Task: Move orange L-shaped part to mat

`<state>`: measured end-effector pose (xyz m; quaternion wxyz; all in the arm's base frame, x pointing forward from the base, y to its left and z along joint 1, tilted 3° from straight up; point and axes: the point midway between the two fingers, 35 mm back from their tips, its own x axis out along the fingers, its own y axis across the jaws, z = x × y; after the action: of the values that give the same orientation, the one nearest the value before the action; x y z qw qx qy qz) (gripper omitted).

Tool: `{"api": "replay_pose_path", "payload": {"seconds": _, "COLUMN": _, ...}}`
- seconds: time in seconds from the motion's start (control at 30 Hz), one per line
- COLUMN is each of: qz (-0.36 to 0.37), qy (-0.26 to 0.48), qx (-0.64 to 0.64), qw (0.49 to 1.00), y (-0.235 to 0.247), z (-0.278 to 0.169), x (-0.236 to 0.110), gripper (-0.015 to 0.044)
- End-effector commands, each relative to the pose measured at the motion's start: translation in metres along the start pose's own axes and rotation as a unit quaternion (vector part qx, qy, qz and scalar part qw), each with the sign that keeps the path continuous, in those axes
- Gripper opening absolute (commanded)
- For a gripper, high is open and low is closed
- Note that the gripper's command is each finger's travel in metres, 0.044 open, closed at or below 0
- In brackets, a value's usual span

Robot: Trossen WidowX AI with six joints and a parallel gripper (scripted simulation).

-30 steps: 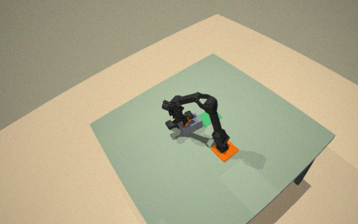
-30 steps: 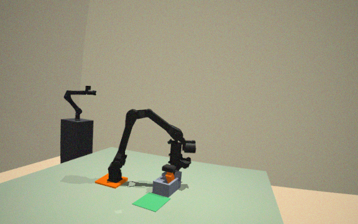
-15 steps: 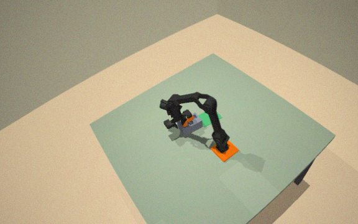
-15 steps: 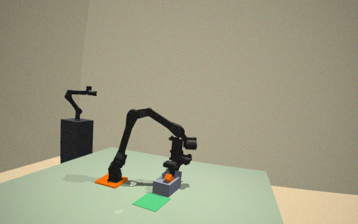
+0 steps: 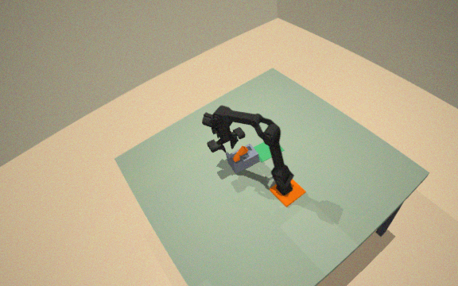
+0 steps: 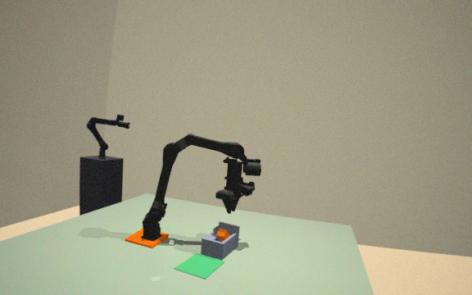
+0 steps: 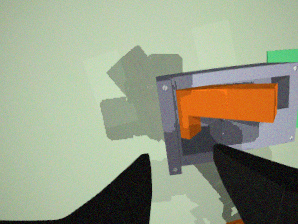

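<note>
The orange L-shaped part (image 5: 240, 154) (image 6: 222, 233) (image 7: 226, 104) sits tilted in the pocket of the grey tray (image 5: 245, 166) (image 6: 217, 248) (image 7: 166, 119), with one end raised above the rim. My gripper (image 5: 224, 148) (image 6: 229, 208) (image 7: 181, 156) hangs well above the tray, a little off its end, fingers pointing down. The fingers stand partly apart with nothing between them. The green mat (image 5: 264, 152) (image 6: 199, 265) (image 7: 282, 55) lies flat right beside the tray, with nothing on it.
The arm's orange base plate (image 5: 289, 195) (image 6: 146, 238) sits near the tray on the pale green table (image 5: 332, 131). A second small arm stands on a dark pedestal (image 6: 101, 180) beyond the table's far left edge.
</note>
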<state>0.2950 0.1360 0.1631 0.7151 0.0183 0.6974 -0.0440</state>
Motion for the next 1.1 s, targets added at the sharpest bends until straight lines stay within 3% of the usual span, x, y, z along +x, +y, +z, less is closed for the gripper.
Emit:
{"api": "replay_pose_path", "payload": {"seconds": 0.0, "qz": 0.001, "qy": -0.001, "qx": 0.0, "qw": 1.0, "y": 0.0, "z": 0.0, "x": 0.0, "gripper": 0.018}}
{"api": "replay_pose_path", "payload": {"seconds": 0.67, "qz": 0.001, "qy": -0.001, "qx": 0.0, "qw": 1.0, "y": 0.0, "z": 0.0, "x": 0.0, "gripper": 0.018}}
{"api": "replay_pose_path", "payload": {"seconds": 0.7, "qz": 0.001, "qy": -0.001, "qx": -0.007, "qw": 1.0, "y": -0.001, "z": 0.0, "x": 0.0, "gripper": 0.0206}}
{"api": "replay_pose_path", "payload": {"seconds": 0.8, "qz": 0.0, "qy": -0.001, "qx": -0.067, "qw": 0.998, "y": -0.007, "z": 0.002, "x": 0.0, "gripper": 0.028}}
{"api": "replay_pose_path", "payload": {"seconds": 1.07, "qz": -0.003, "qy": 0.001, "qx": -0.38, "qw": 0.925, "y": -0.04, "z": 0.008, "x": -0.002, "gripper": 0.028}}
